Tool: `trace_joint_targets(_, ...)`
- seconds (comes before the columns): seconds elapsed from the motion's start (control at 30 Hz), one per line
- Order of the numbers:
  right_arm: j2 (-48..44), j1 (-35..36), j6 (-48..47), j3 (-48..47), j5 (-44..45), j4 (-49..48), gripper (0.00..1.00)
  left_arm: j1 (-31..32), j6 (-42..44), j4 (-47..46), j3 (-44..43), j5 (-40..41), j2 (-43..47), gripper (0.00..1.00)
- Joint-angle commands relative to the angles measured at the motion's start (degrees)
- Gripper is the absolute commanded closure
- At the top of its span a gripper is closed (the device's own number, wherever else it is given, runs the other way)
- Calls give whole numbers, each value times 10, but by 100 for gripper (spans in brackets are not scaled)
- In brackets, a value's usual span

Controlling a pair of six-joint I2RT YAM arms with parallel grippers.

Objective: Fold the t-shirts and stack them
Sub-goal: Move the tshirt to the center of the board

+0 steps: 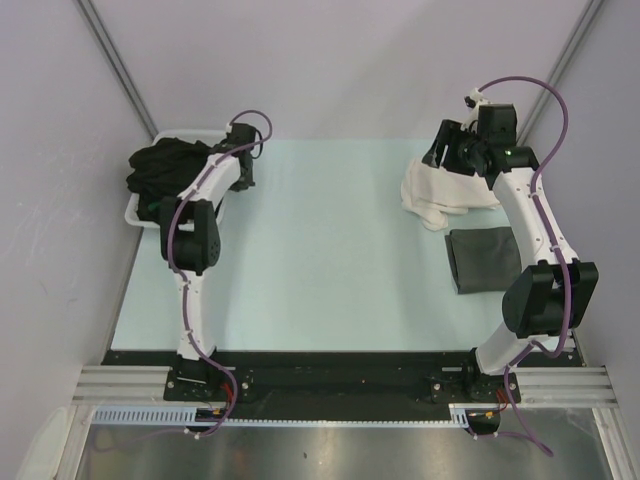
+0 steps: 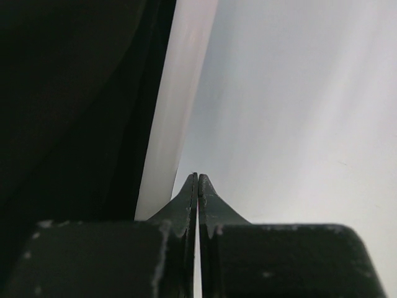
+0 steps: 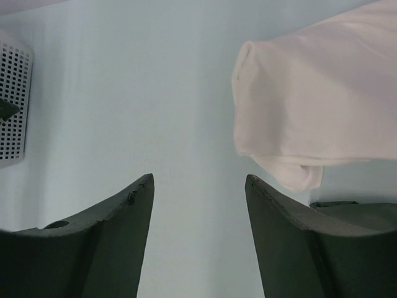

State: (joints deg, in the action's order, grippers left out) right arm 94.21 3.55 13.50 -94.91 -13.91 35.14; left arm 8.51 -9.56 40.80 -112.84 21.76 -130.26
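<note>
A: Which piece is taken to be in hand?
B: The cream-white t-shirt (image 3: 310, 93), it is judged. It is seen bunched and only partly folded, lying beneath the right gripper (image 3: 198, 181) and off toward one finger's side. The jaws are spread wide and nothing is caught between them. The dark grey t-shirt (image 1: 485, 258), folded flat, is laid just beside the cream one, nearer the arm bases than that gripper.
A: And what remains?
B: The black t-shirts (image 1: 165, 165) are heaped close beside the left gripper (image 2: 197, 180), whose fingers are pressed together on nothing.
A: How is the step best done?
B: A loose edge should be pinched rather than the bulk, so that a single layer is lifted. The cloth should be drawn flat before it is folded over, and the fold kept square so that the dark grey t-shirt can be matched in the stack. Dragging toward that folded piece is to be avoided, lest it be rumpled.
A: What of the room and surface?
B: Plain pale walls (image 1: 350, 70) are seen on three sides. The counter (image 1: 320, 260) below both grippers is a smooth pale-mint sheet, over which cloth is expected to slide easily. The white tub (image 1: 133, 212), by which the black heap is held, is set just to the left of the left gripper
</note>
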Motion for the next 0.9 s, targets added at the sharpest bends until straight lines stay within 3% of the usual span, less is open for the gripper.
trace_joint_targets(0.0, 1, 1, -4, -4, 10, -2, 34, -35, -4, -1, -22, 31, -3, 100)
trace_joint_targets(0.13, 7, 1, -6, 4, 15, 6, 34, -42, -7, 1, -19, 19, -2, 99)
trace_joint_targets(0.23, 12, 1, -7, 14, 13, 16, 34, -42, -8, -4, -14, -7, 4, 90)
trace_joint_targets(0.27, 16, 2, -8, 17, 17, 23, 34, -42, -8, -4, -14, -23, 5, 81)
trace_joint_targets(0.37, 29, 2, -14, 25, 38, 51, 34, -40, -14, -8, -5, -111, 17, 67)
trace_joint_targets(0.57, 88, -3, -3, 46, 87, 102, 34, 3, -25, -43, 67, -179, 84, 58)
trace_joint_targets(0.87, 127, 3, -3, 62, 75, 53, 33, 74, -38, -71, 171, -203, 200, 50)
